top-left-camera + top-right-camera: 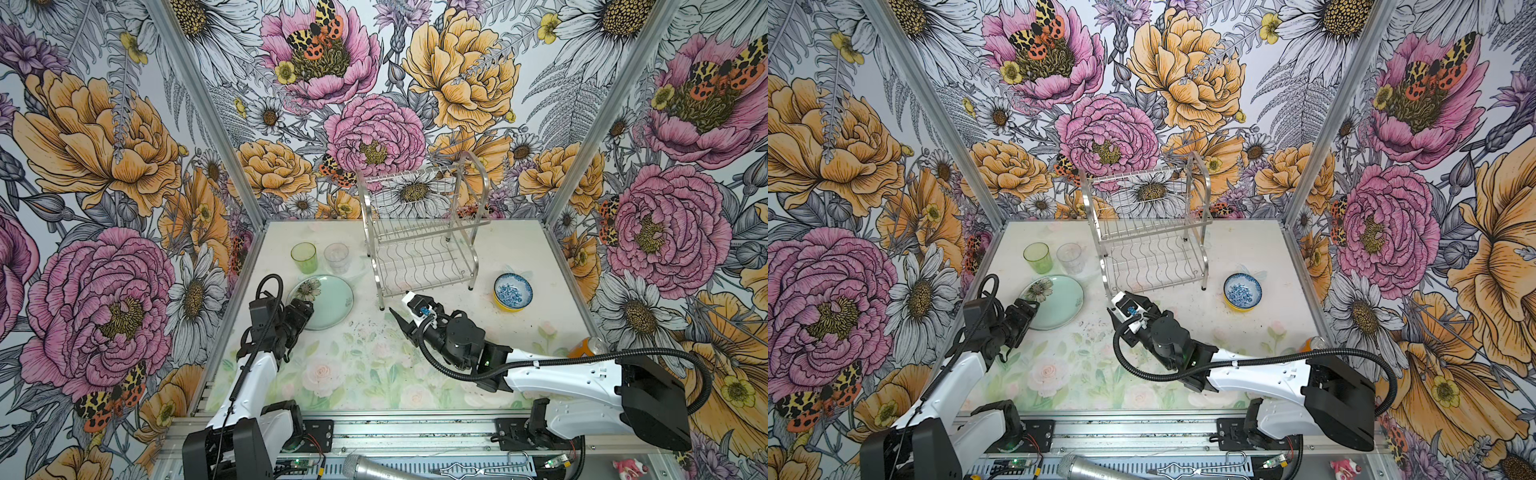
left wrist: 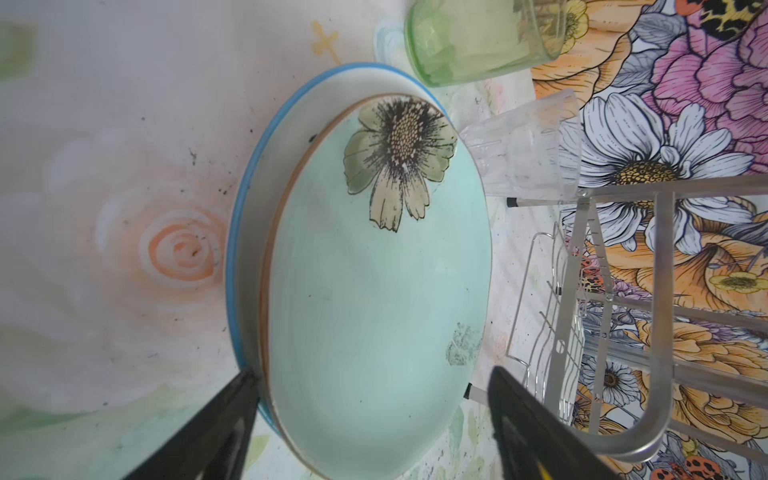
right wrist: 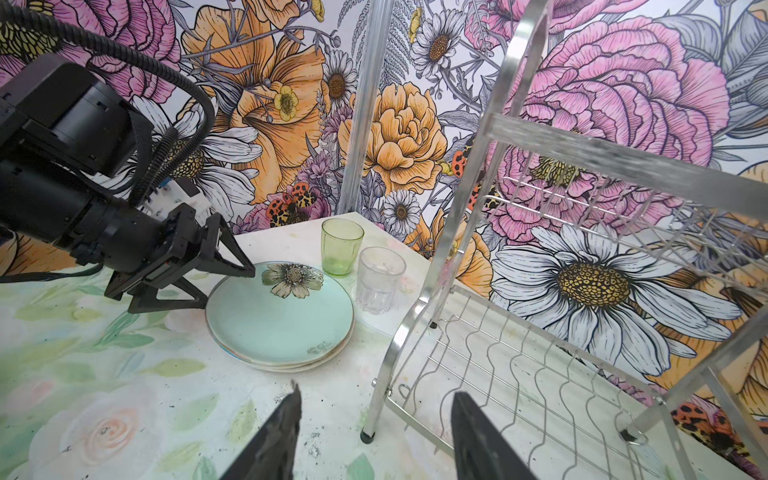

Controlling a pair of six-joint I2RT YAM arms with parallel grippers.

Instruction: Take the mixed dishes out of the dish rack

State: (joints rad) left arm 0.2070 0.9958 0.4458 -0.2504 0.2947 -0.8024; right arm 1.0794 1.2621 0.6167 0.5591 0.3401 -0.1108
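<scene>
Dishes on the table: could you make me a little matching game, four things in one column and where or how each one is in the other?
Things:
1. pale green plate
2. blue-and-white bowl
3. green tumbler
4. dish rack

Places or states:
A. nested in the yellow bowl
B. nothing on either shelf
C. top of the plate stack
D. upright beside the clear tumbler

Pairs: 1-C, 2-A, 3-D, 4-B

Yellow bowl [image 1: 510,308] mostly under patterned bowl [image 1: 513,289]

left claw [image 3: 227,285] spread wide — right claw [image 3: 376,392] half open, both reaching forward.
</scene>
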